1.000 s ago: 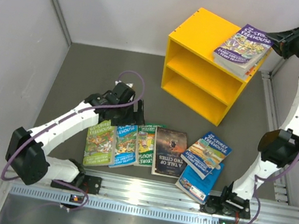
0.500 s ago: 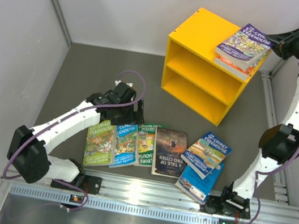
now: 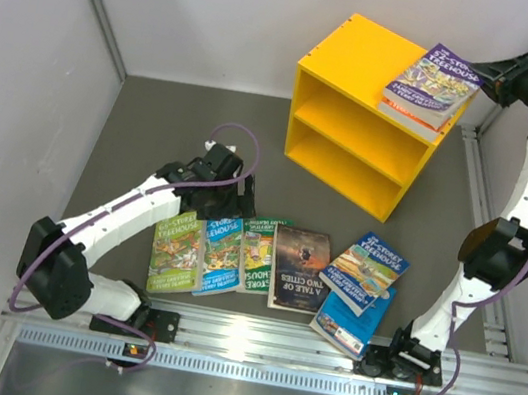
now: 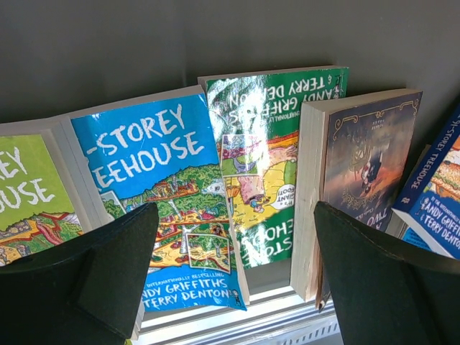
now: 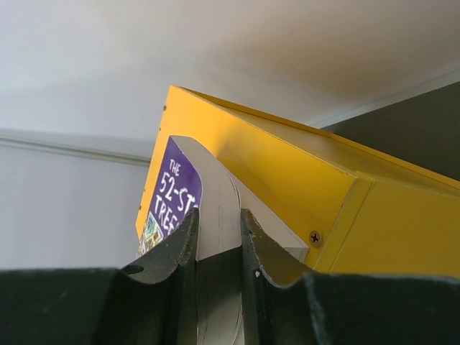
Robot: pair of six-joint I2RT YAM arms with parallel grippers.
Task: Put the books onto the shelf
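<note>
Right hand (image 3: 488, 71), arm stretched to upper right, clamps the purple book (image 3: 434, 76) on top of the boxy yellow shelf (image 3: 353, 60). Left hand (image 3: 230, 204) gapes wide, angled down over glossy thin books (image 3: 233, 258) rowed lower centre on the dark matte bench (image 3: 144, 127).

Wide-spread left end effector (image 4: 236, 215) above blue book (image 4: 158, 180), green book (image 4: 277, 151), dark book (image 4: 370, 165), seemingly touching none.

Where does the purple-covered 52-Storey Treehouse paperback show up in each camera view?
Top external: upper right, the purple paperback lies over the top of the bright yellow boxy shelf, with the right gripper at its far edge.
Left wrist: not in it.
Right wrist: low, left of centre, its edge pinched in the right gripper.
Shared landmark: the shelf's yellow top corner.
</note>
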